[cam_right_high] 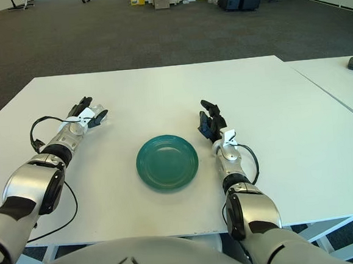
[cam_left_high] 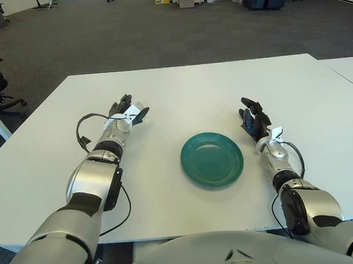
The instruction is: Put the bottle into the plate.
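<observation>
So the left hand [cam_left_high: 126, 111] is out on the far-left part of the white table [cam_left_high: 179, 89], dark fingers [cam_left_high: 120, 104] curled around a small clear bottle [cam_left_high: 137, 109]. Only a pale bit of the bottle pokes out past the fingers, so it's hard to make out more than that, and I can't tell if it's touching the tabletop. The green plate [cam_left_high: 211, 159] sits in the middle of the table, nearer the robot, well apart from the bottle and off to its right. The right hand [cam_left_high: 253, 117] shows just right of the plate, fingers loosely spread and holding nothing.
</observation>
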